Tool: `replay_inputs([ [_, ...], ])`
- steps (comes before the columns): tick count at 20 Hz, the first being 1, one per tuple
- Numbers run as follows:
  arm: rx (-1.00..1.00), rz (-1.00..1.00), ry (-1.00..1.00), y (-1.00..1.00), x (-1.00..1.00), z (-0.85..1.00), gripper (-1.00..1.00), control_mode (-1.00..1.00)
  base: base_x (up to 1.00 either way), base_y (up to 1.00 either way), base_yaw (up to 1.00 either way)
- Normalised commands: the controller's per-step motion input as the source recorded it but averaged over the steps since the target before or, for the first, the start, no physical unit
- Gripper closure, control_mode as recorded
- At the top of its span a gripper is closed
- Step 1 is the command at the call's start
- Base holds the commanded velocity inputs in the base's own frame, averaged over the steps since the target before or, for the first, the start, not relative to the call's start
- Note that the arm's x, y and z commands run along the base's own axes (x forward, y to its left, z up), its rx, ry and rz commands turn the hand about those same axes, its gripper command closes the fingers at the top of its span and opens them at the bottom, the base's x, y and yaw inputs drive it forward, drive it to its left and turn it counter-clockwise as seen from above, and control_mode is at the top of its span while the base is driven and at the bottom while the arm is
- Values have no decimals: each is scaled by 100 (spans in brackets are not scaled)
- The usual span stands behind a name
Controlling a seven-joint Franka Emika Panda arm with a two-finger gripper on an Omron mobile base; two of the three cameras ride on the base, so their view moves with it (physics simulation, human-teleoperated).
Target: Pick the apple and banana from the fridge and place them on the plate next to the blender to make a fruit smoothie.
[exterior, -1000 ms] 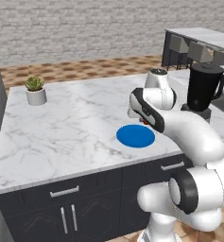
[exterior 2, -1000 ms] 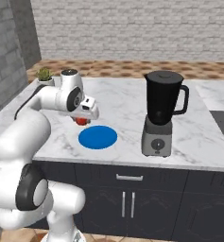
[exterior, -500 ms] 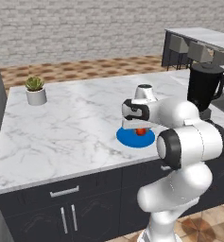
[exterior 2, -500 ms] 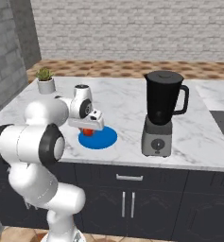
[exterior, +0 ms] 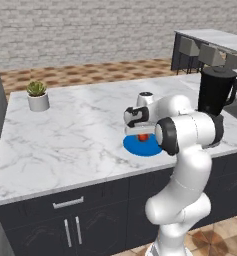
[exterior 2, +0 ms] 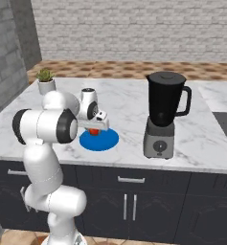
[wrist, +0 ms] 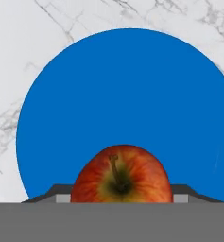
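My gripper (exterior: 141, 132) is shut on the red apple (exterior: 142, 136) and holds it low over the blue plate (exterior: 134, 148), near the plate's middle. From the right, the apple (exterior 2: 93, 130) hangs under the white hand above the plate (exterior 2: 105, 140). In the hand view the apple (wrist: 122, 175) sits stem-up between the jaws, with the plate (wrist: 123, 94) spread out behind it. The black blender (exterior: 216, 92) stands on the counter to the right of the plate. The banana and the fridge are out of view.
A small potted plant (exterior: 38, 95) stands at the counter's far left corner. White marble counter (exterior: 80, 135) stretches between the plant and the plate. The blender (exterior 2: 165, 112) stands well clear of the plate's right edge.
The arm has swung round and brought the gripper, with the apple in it, from the plate's far left edge to over the plate's middle. Plate and blender have not moved.
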Motion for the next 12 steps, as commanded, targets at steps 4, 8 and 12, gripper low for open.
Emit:
replay_inputs([
  [4,-1,0,-5,0,14,-8,-100,-100,0,0,0],
  [8,0,-2,0,0,0,1,-100,-100,0,0,0],
  [12,0,-2,-1,0,-8,42,-100,-100,0,0,0],
])
